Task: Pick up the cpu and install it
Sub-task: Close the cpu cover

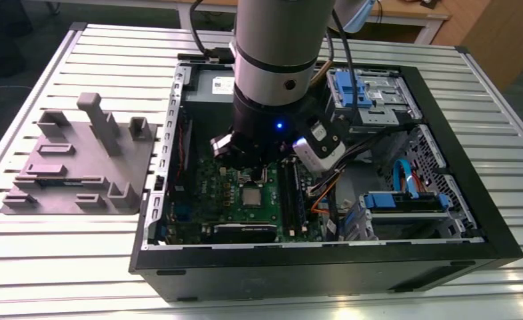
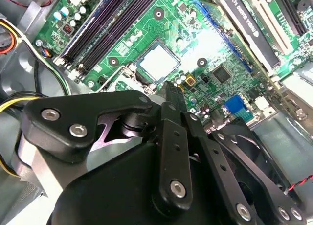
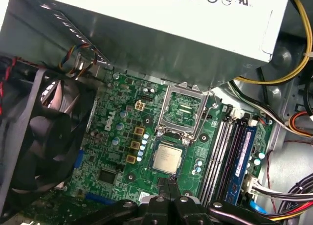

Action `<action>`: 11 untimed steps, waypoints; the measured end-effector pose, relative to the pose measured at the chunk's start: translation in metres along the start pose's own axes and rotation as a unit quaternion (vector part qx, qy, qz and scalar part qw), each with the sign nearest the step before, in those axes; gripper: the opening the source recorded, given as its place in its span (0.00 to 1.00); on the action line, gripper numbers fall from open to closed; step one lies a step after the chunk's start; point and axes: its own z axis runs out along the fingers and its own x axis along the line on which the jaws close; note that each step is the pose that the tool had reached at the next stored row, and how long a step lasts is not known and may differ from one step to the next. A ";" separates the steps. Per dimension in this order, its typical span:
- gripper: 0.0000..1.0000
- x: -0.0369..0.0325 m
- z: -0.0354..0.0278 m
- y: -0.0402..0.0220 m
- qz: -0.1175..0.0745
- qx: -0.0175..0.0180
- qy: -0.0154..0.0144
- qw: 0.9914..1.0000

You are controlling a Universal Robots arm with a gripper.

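The cpu [image 3: 167,157] lies flat in its socket on the green motherboard [image 3: 117,151], shiny grey side up, and nothing holds it. The end effector [image 3: 168,188] hangs right by it. Its two thin fingers are pressed close together, with just a slit between them, and they hold nothing. The tips point down at the board just beside one edge of the cpu. I cannot tell if they touch the board.

So the cpu is a tiny way off from the tips, on the side toward the metal socket frame [image 3: 185,110]. The cpu is almost square, so it has no real long side. Its edges sit a little turned from the line of the fingers. I think the cpu looks put in place, with the frame tipped up and open just behind it.

A bit further are the memory sticks [image 3: 242,151] on one side and the black fan [image 3: 44,132] on the other. Past the frame is the grey power supply box [image 3: 161,29]. All of this is inside the black computer case [image 1: 332,267], which lies open on the slatted bench [image 1: 110,53]. Far off, on the exterior view's left, rests a grey holder tray [image 1: 74,167].
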 end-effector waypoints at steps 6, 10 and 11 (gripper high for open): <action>0.10 -0.0077 0.0008 -0.0022 0.000 0.000 0.000 1.000; 0.10 -0.0241 0.0018 -0.0069 -0.001 -0.004 0.002 1.000; 0.10 -0.0254 0.0019 -0.0072 -0.002 -0.010 0.000 1.000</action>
